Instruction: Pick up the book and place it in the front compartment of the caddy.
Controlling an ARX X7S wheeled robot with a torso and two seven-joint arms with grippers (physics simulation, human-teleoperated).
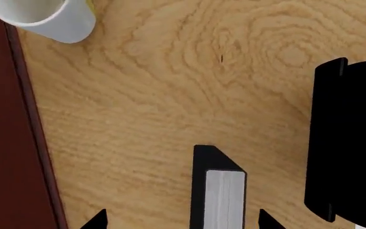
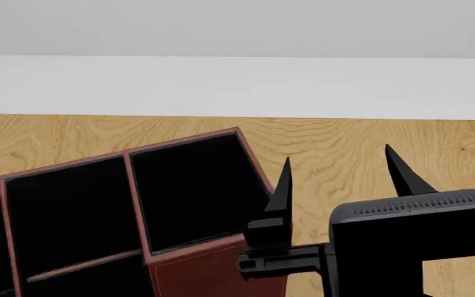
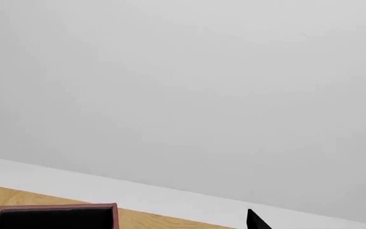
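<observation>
The book (image 1: 224, 200) stands on edge on the wooden table, black cover with its pale grey page edge facing the left wrist camera. My left gripper (image 1: 183, 220) is open and straddles it, with a gap between each fingertip and the book. The dark red caddy (image 2: 208, 272) fills the left of the head view, and its red wall (image 1: 5, 157) also runs beside the book. Its front compartment (image 2: 81, 284) is cut by the bottom edge of the head view. My right gripper (image 2: 338, 154) is open and empty, right of the caddy's far corner, fingers pointing at the wall.
A white mug (image 1: 49, 19) lies beyond the book, next to the caddy wall. A tall black body (image 1: 345, 138) stands on the side of the book away from the caddy. A white wall (image 3: 183, 95) runs behind the table's far edge.
</observation>
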